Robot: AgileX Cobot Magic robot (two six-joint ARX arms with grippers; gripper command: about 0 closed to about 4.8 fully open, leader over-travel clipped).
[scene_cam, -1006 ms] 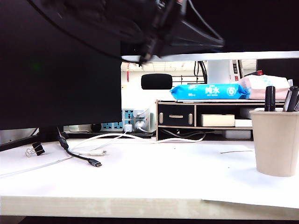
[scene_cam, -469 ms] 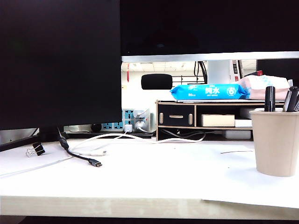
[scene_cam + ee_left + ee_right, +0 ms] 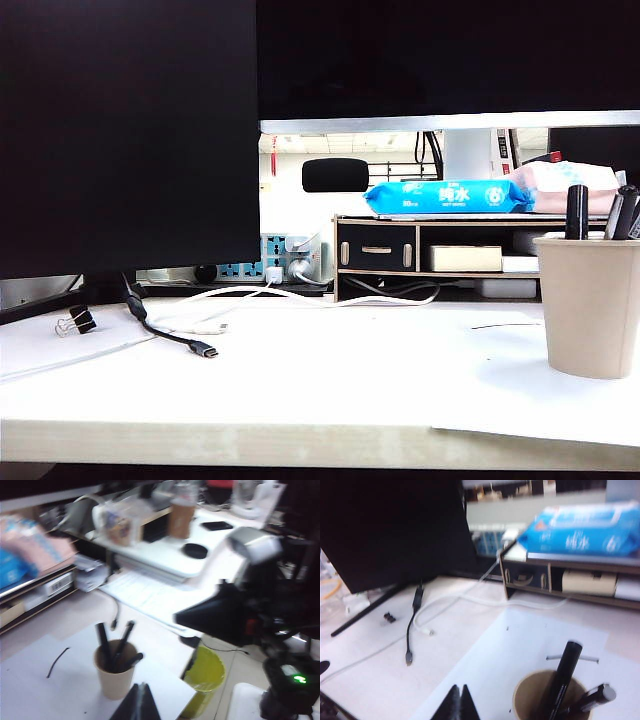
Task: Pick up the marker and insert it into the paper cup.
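Observation:
The beige paper cup (image 3: 592, 305) stands upright at the right of the table, with black markers (image 3: 577, 212) sticking out above its rim. In the left wrist view the cup (image 3: 116, 672) holds three markers (image 3: 103, 642), leaning in different directions. My left gripper (image 3: 141, 700) is high above the table, well away from the cup, jaws shut and empty. In the right wrist view the cup (image 3: 552, 700) shows two markers (image 3: 563, 677). My right gripper (image 3: 458, 700) is off to the cup's side, high over the paper, shut on nothing. Neither gripper appears in the exterior view.
A large black monitor (image 3: 130, 140) fills the back left. Black and white cables (image 3: 178, 338) and a binder clip (image 3: 76, 321) lie below it. A wooden organiser (image 3: 400, 255) carries a blue wipes pack (image 3: 448, 195). A yellow bin (image 3: 205, 675) sits past the table edge.
A blurred dark arm at the top of the exterior view a second ago has left that view. The cup, the markers and the cables have not moved.

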